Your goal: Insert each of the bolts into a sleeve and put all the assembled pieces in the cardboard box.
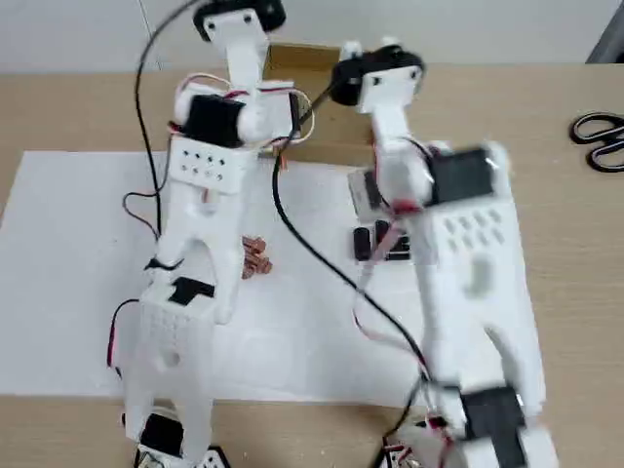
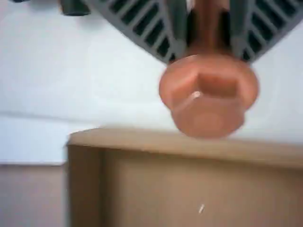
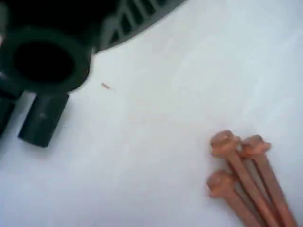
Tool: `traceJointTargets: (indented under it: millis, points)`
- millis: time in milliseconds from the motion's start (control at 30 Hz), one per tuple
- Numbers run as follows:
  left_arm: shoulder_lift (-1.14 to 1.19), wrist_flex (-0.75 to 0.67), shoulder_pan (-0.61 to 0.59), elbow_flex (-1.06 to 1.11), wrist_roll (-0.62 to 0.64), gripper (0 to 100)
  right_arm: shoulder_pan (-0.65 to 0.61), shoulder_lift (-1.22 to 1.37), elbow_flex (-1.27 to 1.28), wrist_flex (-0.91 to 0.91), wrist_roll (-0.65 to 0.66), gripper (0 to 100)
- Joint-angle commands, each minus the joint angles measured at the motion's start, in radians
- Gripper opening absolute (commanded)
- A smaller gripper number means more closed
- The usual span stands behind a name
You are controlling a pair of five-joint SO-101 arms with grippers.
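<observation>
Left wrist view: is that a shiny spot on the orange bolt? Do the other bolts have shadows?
Left wrist view: yes, a tiny bright glint sits on the bolt. Right wrist view: the loose bolts cast only faint, soft shadows on the white sheet.

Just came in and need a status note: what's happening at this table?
The left gripper is shut on a copper bolt, held close to the rim of the cardboard box. Three more bolts and some black sleeves lie loose on the white paper, so the job is not done yet.
</observation>
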Motion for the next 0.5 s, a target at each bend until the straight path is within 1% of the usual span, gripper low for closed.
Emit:
traceJointTargets:
  millis: [0, 133, 233, 367, 467]
  points:
    - [-0.247, 0.021, 0.026, -0.051, -0.052, 1, 0.004, -0.278, 0.091, 0.007, 0.011, 1.3]
    - [-0.443, 0.021, 0.072, 0.070, -0.089, 1, 0.004, -0.504, 0.279, 0.002, 0.011, 1.3]
    - [-0.586, 0.021, 0.141, 0.278, -0.089, 1, 0.008, -0.638, 0.477, -0.062, 0.011, 1.4]
    - [-0.801, 0.018, 0.256, 0.599, -0.094, 1, 0.005, -0.785, 0.764, -0.255, 0.011, 1.4]
    - [-0.934, -0.008, 0.285, 0.816, -0.126, 1, 0.004, -0.889, 0.974, -0.446, 0.011, 1.4]
